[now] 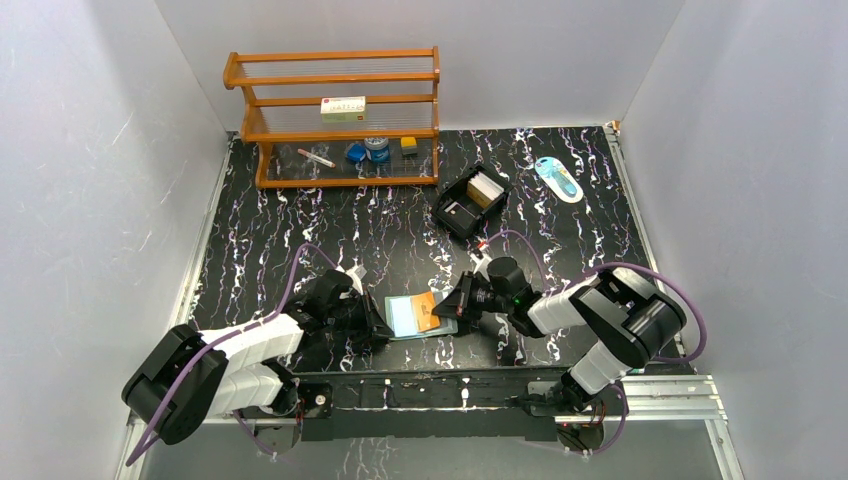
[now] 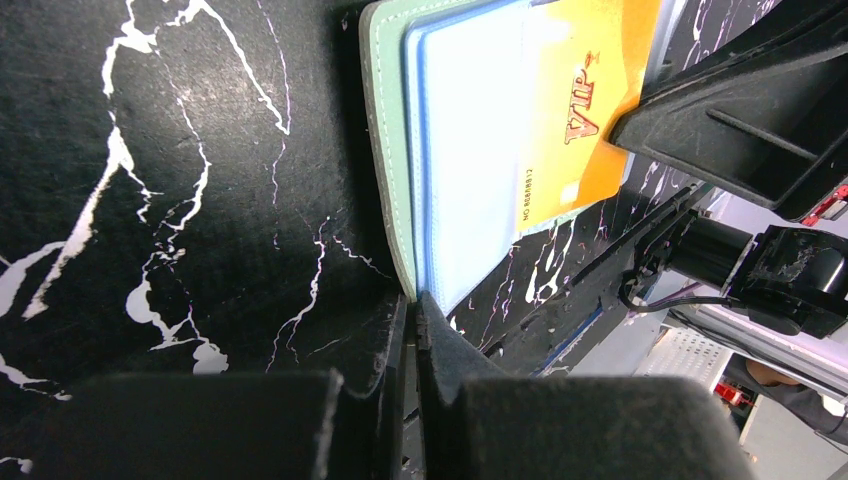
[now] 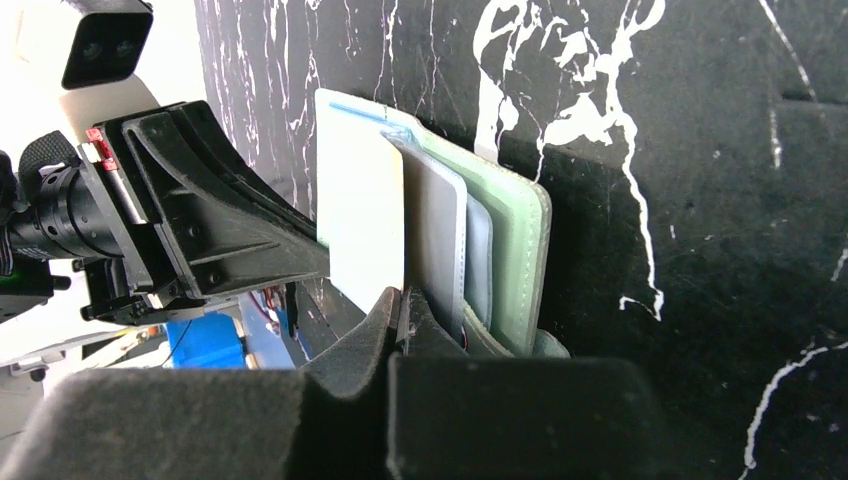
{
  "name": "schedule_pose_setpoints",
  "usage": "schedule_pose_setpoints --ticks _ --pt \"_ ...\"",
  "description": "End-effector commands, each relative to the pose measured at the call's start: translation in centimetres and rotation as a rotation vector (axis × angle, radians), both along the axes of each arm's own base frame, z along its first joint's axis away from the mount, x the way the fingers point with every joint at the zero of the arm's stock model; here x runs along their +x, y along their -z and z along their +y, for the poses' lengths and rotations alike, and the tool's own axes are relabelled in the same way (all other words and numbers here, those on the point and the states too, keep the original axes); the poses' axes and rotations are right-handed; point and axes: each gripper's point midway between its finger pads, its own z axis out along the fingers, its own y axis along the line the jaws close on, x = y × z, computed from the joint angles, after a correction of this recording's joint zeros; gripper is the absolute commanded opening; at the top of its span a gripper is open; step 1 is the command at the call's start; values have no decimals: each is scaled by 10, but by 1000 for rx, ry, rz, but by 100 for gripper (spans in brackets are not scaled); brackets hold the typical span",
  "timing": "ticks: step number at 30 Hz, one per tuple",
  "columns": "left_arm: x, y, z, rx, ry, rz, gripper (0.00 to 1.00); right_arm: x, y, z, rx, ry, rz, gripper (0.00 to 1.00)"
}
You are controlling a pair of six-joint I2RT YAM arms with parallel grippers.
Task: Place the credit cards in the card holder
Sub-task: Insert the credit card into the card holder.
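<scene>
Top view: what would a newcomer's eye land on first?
At the near centre of the table, the left gripper pinches the edge of the open teal card holder, while the right gripper grips an orange card lying across it. A wooden rack stands at the back left.

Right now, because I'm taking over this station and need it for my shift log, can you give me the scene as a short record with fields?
card holder: lying open at the table's near edge
orange card: partly slid inside the card holder
left claw: shut on the card holder's edge
right claw: shut on the orange card's outer end
black box: farther back, apart from both claws
</scene>
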Motion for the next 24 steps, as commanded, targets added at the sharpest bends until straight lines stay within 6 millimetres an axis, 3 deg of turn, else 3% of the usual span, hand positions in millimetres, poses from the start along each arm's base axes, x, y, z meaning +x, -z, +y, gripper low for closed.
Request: schedule_pose_setpoints --ticks 1,8,17,24 --pt "-8 6 3 18 22 23 0 -6 7 -5 -22 15 43 0" --pt "-7 6 2 18 22 26 0 -5 7 -11 -58 62 49 0" --pt "-8 5 1 10 22 30 0 -14 10 9 -16 25 70 0" --pt "-7 2 0 2 23 26 0 -18 17 11 -36 13 81 0"
